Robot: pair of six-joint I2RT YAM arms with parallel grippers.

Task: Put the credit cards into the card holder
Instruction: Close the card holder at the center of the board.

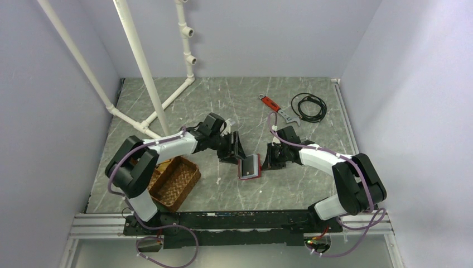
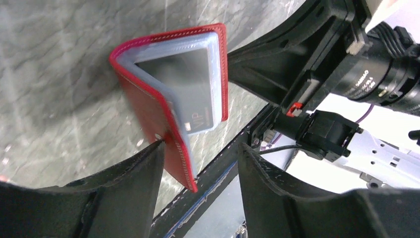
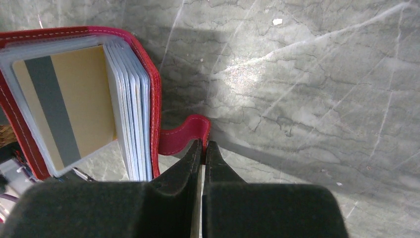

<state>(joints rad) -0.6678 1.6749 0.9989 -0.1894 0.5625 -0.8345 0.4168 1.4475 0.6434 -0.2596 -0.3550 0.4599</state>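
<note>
Red holder (image 1: 249, 166): only the right wrist view shows the gold card (image 3: 64, 104) inside and the right gripper (image 3: 203, 146) pinching the tab (image 3: 185, 131); the left gripper (image 2: 198, 153) is half wide.

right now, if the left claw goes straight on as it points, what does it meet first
Likely the red folding card holder: its cover edge sits inside the open left claw.

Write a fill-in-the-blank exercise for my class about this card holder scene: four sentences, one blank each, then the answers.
The open card holder has a ___ cover.
The right tool is shut on its tab, while the left tool is ___.
The gold-brown card in the front sleeve bears a grey ___.
The wicker tray sits near the ___ arm's base.
Missing words: red; open; stripe; left.
</note>
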